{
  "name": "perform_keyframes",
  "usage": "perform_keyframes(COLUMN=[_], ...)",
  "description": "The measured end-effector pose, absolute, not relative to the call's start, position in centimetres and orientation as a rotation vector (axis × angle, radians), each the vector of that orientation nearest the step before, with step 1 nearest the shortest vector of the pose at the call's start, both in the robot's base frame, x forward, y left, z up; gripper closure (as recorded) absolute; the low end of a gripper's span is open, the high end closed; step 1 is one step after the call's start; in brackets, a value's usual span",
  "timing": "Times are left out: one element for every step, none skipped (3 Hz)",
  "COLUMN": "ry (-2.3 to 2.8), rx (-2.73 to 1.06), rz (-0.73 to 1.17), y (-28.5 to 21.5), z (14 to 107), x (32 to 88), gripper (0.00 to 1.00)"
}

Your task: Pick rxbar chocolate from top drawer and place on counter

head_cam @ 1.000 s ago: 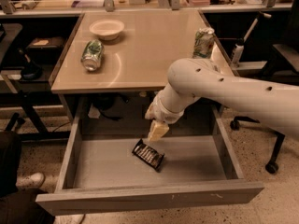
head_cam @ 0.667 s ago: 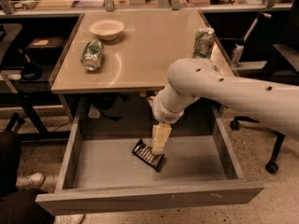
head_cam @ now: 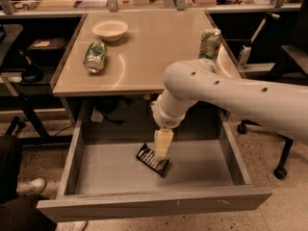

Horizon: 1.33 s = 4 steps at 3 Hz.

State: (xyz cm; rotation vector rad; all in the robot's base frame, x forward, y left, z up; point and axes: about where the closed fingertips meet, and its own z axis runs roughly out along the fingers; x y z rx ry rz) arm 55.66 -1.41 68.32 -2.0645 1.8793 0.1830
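Claw (head_cam: 162,150): hangs from the wrist of the white arm (head_cam: 231,95), pointing almost straight down into the open top drawer (head_cam: 110,172); its lower end is over the rxbar chocolate (head_cam: 148,157). Whether it is wide, narrow or already gripping cannot be told. The steep approach likely suits a flat item lying on a flat floor, where only a top-down grasp is available

Rxbar chocolate: black wrapper, lying flat and askew near the middle of the drawer floor, not yet lifted

Top drawer: pulled fully out below the counter (head_cam: 154,57), which leaves the bar reachable from above

Counter: holds a pale bowl (head_cam: 110,29) at the back left, one green-and-white can on its side (head_cam: 95,57), another can upright at the right edge (head_cam: 210,43); open surface between them would take the bar

Change since a second ago: the claw has turned more upright, over the bar; bar, cans and bowl unmoved
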Motion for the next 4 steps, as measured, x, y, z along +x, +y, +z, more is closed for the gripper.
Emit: perform_keyframes(ry=[1.998,2.086,2.146,2.157], rx=[-2.095,-2.099,-2.086,-2.043], rz=[0.146,0.165,0.235,0.329], y=[-1.9,-2.5,-3.1,-2.5], z=[66.9,65.1,63.1,62.0], x=[54.6,53.3,52.2,51.2], gripper=[0.0,0.0,0.0,0.0])
